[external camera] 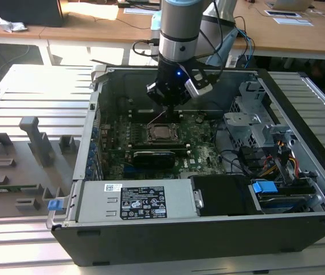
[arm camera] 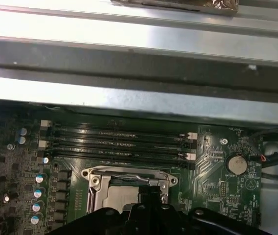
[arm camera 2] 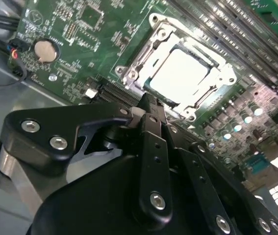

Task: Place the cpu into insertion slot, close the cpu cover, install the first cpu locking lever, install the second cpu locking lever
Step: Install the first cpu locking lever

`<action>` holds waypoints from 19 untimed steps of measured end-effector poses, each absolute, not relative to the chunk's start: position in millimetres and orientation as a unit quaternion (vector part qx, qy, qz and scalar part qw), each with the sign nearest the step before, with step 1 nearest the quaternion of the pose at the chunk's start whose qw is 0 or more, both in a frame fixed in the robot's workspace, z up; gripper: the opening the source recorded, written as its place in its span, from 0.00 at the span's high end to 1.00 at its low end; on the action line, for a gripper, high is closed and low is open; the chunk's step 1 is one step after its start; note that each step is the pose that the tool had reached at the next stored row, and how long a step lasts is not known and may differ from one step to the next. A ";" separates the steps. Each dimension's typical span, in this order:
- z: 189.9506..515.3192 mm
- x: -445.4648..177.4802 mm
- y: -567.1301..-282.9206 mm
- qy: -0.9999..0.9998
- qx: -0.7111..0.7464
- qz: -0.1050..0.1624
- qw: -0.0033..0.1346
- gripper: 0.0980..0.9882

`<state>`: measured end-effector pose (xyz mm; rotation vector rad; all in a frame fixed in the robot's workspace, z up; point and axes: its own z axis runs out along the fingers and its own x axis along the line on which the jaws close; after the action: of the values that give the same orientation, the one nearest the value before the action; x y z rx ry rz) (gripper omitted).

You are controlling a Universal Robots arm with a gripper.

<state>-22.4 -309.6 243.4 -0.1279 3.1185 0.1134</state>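
The cpu (arm camera 2: 178,74), a flat square with a silvery top, lies in the insertion slot (external camera: 151,138) on the green board inside the open computer case. The cpu cover (arm camera 2: 129,68), a metal frame with a large window, lies flat around the chip. My gripper (arm camera 2: 148,100) hangs just above the socket's edge with its black fingers pressed together and nothing visible between them. In the exterior view the gripper (external camera: 171,113) is right behind the socket, and a thin lever rod (external camera: 157,117) slants up beside it. In the first wrist view a thin rod (arm camera: 129,175) runs along the cover's edge by the fingertips (arm camera: 151,192).
Long memory slots (arm camera: 119,139) and a coin battery (arm camera 2: 44,50) flank the socket. A black card (external camera: 156,156), the power supply (external camera: 139,200), a drive cage (external camera: 248,117) and cables (external camera: 265,163) crowd the case. A grey fixture tray (external camera: 24,160) lies at the exterior view's left.
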 end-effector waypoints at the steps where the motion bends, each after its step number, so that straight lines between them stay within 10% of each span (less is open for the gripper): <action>1: 242.8 -22.7 -312.7 0.999 -0.041 0.034 0.009 0.99; 19: 210.9 -66.1 -322.2 0.998 -0.052 0.028 0.009 0.99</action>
<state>-66.1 -322.2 210.9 -0.1639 3.1190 0.0866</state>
